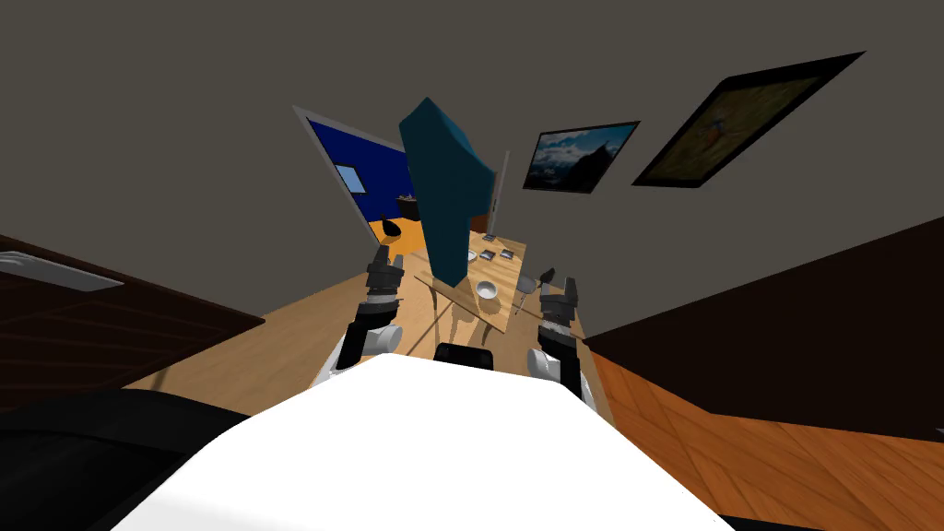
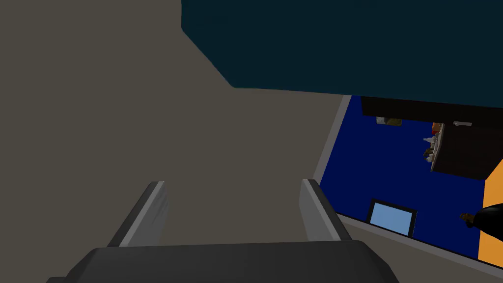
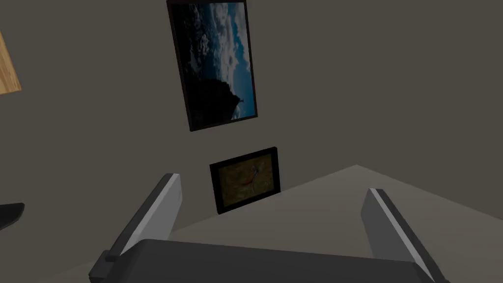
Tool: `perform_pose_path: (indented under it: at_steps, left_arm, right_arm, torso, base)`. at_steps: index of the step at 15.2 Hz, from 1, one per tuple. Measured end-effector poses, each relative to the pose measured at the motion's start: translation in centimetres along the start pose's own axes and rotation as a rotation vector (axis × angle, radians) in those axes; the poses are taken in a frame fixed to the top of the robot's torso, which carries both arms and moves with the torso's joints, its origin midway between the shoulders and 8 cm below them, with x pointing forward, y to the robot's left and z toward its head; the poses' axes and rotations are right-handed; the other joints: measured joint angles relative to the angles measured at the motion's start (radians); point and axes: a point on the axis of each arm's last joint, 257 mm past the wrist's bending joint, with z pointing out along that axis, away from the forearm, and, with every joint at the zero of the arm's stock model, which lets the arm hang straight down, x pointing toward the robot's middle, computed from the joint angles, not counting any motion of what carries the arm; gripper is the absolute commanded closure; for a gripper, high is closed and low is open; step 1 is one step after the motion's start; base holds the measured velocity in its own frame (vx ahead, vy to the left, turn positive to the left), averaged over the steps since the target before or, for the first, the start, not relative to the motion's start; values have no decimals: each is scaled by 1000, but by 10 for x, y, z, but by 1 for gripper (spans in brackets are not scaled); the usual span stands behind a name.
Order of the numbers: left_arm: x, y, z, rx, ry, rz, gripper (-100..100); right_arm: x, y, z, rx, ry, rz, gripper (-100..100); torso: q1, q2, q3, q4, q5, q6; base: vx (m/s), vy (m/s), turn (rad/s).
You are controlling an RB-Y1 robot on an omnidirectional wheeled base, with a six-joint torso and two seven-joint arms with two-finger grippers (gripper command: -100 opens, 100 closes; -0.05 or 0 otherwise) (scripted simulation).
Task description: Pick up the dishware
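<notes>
**Bowl** [image 1: 486, 291]: white, upright, mouth up. It sits on the desk just right of centre frame in the head view, near the desk's lower edge. It is the task's dishware, and nothing grips it. Judged: lying this close to the near edge, it needs only a short reach.

**Desk** [image 1: 498, 274]: light wood, centre frame, slanted with the camera. It carries the bowl and the minor items below.

**Teal panel** [image 1: 442, 194]: tall and upright, probably a chair back. It rises from the desk's left side to upper centre, just left of the bowl. Judged: it screens the bowl's left flank, so the right side is the freer approach.

**Dark flats** [image 1: 506, 252]: a few small pieces on the desk above the bowl, well apart from it. They are too small to identify.

**Grey item** [image 1: 525, 288]: just right of the bowl, at the desk's right edge. It could be more dishware, but its kind cannot be told.

**Left gripper** [image 1: 385, 261]: left of the desk, raised, holding nothing. Its fingers [image 2: 147, 211] are spread and point past the teal panel at the wall.

**Right gripper** [image 1: 560, 288]: right of the desk beside the grey item, holding nothing. Its fingers [image 3: 157, 216] are spread wide and aimed at the wall. Judged: both grippers are parked clear of the desk, so the reach has not begun.
</notes>
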Motion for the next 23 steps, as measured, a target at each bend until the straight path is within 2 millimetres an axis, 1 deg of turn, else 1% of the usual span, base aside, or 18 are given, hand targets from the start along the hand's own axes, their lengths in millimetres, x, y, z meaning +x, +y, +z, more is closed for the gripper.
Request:
perform_pose_path:
  at_steps: [3,7,12,16,18,21,23]
  left_arm:
    - [0,0,0,0,0,0,0]
    - [0,0,0,0,0,0,0]
    - [0,0,0,0,0,0,0]
    - [0,0,0,0,0,0,0]
    - [0,0,0,0,0,0,0]
    - [0,0,0,0,0,0,0]
    - [0,0,0,0,0,0,0]
  right_arm:
    - [6,-5,-1,13,53,-39,-100]
    - [14,-15,-4,37,127,-102,-100]
    - [26,-34,-11,79,224,-198,-100]
    - [33,-53,-20,119,310,-291,-100]
    - [35,-71,-27,150,366,-358,-100]
    - [39,-92,-39,187,444,-452,-100]
    - [39,-105,-50,211,494,-513,-100]
  torso:
    - [3,5,3,1,1,0]
    - [3,4,2,1,1,0]
    - [3,2,1,0,1,0]
    - [3,1,1,0,1,0]
    - [4,0,0,0,1,-1]
    - [4,0,0,0,1,0]
    - [3,-1,0,0,1,0]
  base:
    - [-81,50,22]
    - [-42,41,45]
    - [-23,46,66]
    - [-12,51,88]
    - [-1,68,156]
    - [10,52,103]
    - [19,45,116]
